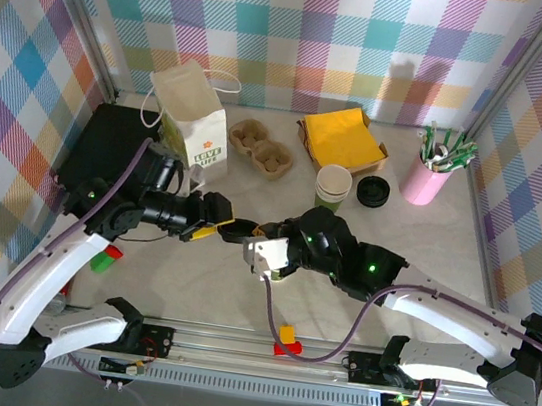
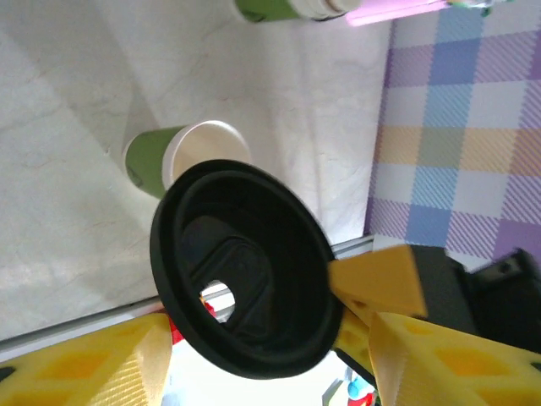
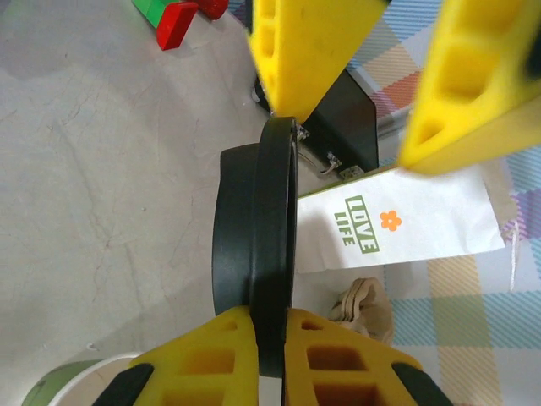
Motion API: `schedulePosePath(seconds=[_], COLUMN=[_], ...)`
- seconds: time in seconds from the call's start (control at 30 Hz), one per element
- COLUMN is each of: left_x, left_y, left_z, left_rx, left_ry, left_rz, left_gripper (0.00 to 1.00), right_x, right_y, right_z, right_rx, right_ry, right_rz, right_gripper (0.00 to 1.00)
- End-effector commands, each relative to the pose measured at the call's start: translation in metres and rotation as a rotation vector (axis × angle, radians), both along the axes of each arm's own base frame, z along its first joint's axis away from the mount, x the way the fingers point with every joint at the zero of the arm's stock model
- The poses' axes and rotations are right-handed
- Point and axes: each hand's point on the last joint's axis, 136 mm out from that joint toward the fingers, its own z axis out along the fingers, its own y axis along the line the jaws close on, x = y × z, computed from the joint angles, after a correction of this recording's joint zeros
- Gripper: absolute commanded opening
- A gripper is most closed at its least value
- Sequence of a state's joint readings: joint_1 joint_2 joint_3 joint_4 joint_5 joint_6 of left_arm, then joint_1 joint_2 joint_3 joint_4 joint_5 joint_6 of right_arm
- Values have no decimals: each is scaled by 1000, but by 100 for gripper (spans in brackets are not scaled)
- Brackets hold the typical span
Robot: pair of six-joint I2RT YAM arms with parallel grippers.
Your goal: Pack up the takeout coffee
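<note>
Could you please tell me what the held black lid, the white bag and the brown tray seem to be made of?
Lid: probably moulded plastic, matte black, smooth even rim.
Bag: paper, matte white, sharp folds and printed lettering.
Tray: likely pressed pulp, dull brown, rounded cup wells.

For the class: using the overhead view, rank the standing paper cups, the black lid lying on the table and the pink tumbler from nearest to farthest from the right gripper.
1. Paper cups, just beyond the right gripper.
2. Black lid, right of the cups.
3. Pink tumbler, far right corner.
</note>
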State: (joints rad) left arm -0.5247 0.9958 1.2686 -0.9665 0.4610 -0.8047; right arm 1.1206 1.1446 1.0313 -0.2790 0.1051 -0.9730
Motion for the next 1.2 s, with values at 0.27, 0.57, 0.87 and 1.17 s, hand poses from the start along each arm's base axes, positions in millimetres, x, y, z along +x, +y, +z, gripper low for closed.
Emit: schedulePosePath(seconds=[0.27,0.57,0.87,1.17], left_x=[-2,1,3,8], left_y=[37,45,42,38], left_z=[42,33,16,-3], left_rx=[53,85,91,97], left_ry=[-246,-278,-267,-247], left_rz=[105,132,123,117], left_gripper=[67,68,68,68], right_x=[-4,3,14,22], right_y=[-6,-17,-41,-71], right_z=[29,49,60,50], right_rx=[175,288,498,623], right_ry=[367,690,1218,1562], right_rz=[-219,-458,-571,-661], right_gripper=[9,9,7,7])
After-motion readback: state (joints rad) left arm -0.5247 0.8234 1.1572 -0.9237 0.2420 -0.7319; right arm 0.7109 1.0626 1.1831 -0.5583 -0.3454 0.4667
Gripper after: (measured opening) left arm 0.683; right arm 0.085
